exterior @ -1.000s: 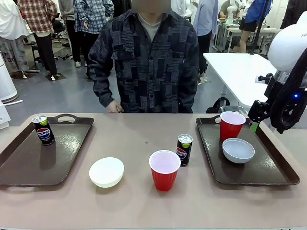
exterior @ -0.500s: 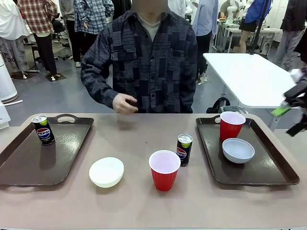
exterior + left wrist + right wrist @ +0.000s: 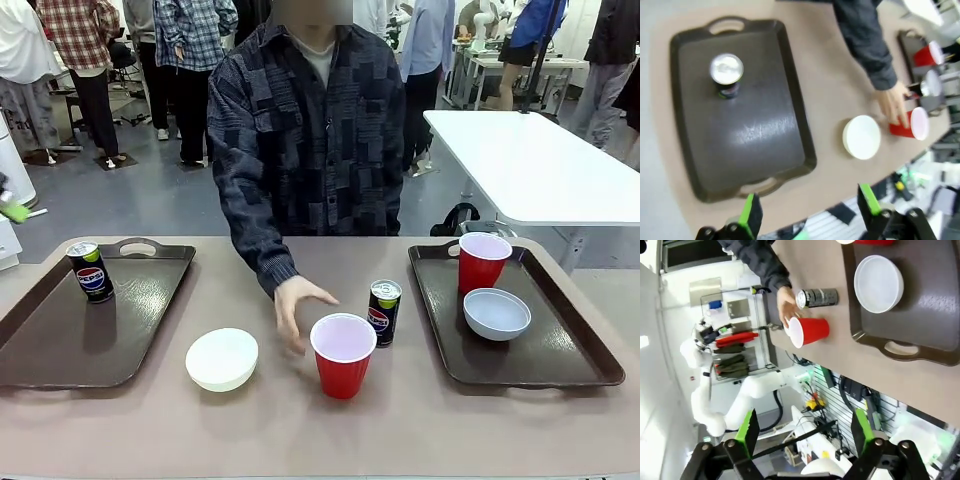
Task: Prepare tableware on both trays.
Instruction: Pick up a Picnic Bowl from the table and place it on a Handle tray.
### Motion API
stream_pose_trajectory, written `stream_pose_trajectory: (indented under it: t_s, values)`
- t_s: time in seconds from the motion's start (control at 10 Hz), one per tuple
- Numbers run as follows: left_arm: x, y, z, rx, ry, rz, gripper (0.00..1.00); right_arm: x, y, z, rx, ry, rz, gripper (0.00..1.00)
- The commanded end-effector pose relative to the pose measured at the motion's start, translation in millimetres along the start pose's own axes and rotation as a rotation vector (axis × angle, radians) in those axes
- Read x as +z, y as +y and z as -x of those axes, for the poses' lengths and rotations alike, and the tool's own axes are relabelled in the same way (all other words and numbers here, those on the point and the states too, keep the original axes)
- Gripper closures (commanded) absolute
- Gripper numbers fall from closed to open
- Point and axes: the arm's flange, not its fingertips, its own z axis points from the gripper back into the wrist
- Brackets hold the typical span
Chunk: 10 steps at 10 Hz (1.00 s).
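Note:
The left tray (image 3: 50, 350) carries one Pepsi can (image 3: 90, 271). On the bare table between the trays are a white bowl (image 3: 222, 358), a red cup (image 3: 343, 354) and a second Pepsi can (image 3: 384, 312). A person's hand (image 3: 293, 306) reaches down beside that cup. The right tray (image 3: 560, 360) holds a red cup (image 3: 483, 262) and a grey-blue bowl (image 3: 497, 313). My left gripper (image 3: 809, 207) hangs open high over the left tray (image 3: 760, 150). My right gripper (image 3: 804, 432) hangs open high to the right of the right tray (image 3: 935, 315), nothing between its fingers.
The person stands at the far side, arm stretched over the table's middle. One green finger pad (image 3: 14, 212) shows at the left edge of the front view. A white table (image 3: 520, 160) stands behind on the right, with other people farther back.
My right arm has drawn back out of the front view's right side. The person's hand has come down across the table to the middle red cup.

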Motion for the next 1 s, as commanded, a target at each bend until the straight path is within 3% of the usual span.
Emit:
stream_pose_trajectory:
  t_s: [0.0,0.5,0.9]
  values:
    - [-33.8,-36.2,6.9,-0.047,0.029,-0.132,0.0,3.4,-8.2,-9.2,0.022,0.023,-0.059,0.04]
    - [-98.1,-122.4,57.5,-0.162,0.046,-0.363,0.0,6.1,-25.9,-12.8,-0.011,0.044,-0.097,0.04]
    - [-129.2,-142.1,74.1,-0.166,0.058,-0.363,0.0,1.9,-27.3,-11.4,-0.035,0.044,-0.076,0.04]
